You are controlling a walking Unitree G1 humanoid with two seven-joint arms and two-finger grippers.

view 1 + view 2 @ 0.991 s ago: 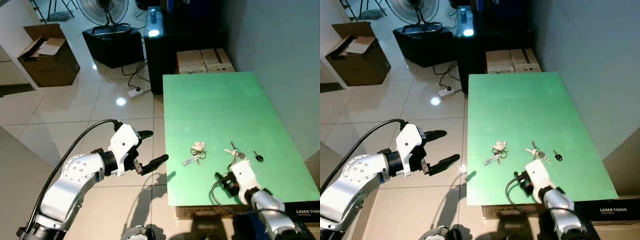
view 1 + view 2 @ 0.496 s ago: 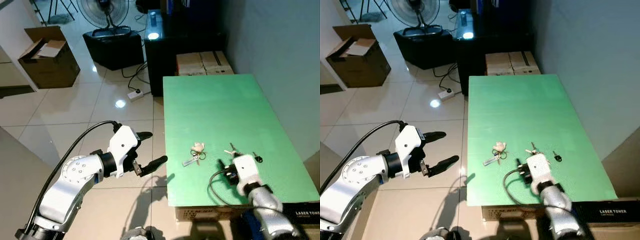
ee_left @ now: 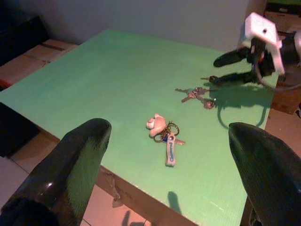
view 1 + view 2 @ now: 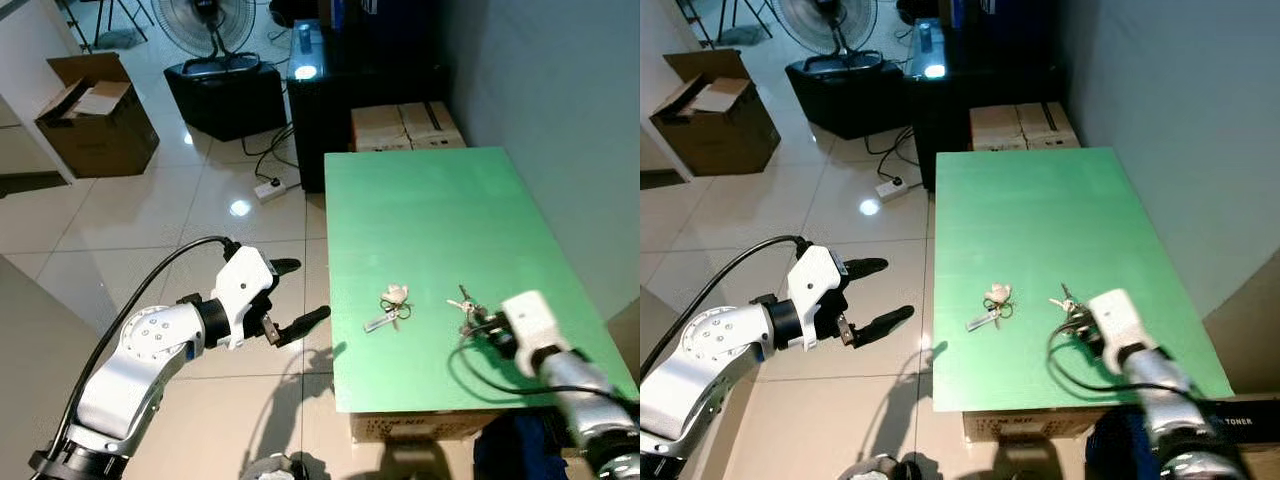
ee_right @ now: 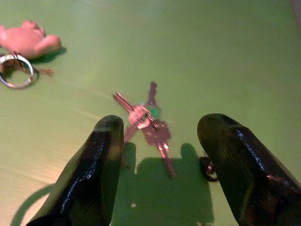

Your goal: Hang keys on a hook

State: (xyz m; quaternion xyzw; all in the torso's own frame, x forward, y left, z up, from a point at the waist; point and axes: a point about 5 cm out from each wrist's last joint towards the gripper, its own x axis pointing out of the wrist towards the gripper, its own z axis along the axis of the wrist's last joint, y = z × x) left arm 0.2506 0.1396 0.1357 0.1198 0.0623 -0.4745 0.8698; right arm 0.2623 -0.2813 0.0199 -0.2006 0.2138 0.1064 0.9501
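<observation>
Green counter (image 4: 430, 215): right gripper (image 5: 160, 155), shifted to the keys' right side, jaws open beside the bare key bunch (image 5: 148, 120), not yet gripping; left gripper (image 4: 290, 295) open off-counter; teddy keyring (image 4: 392, 305) beyond.

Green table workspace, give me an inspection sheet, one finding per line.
Surface: green table, flat.
Job's things: bare key bunch lying on the table; no hook seen.
Clutter: key ring with pale charm apart from the bunch.
Grippers: right pincer open, hovering beside the bunch; left pincer open, over the floor beside the table.
Cables: power strip and cords on tiles.
Surroundings: cardboard box, fan, grey wall.
</observation>
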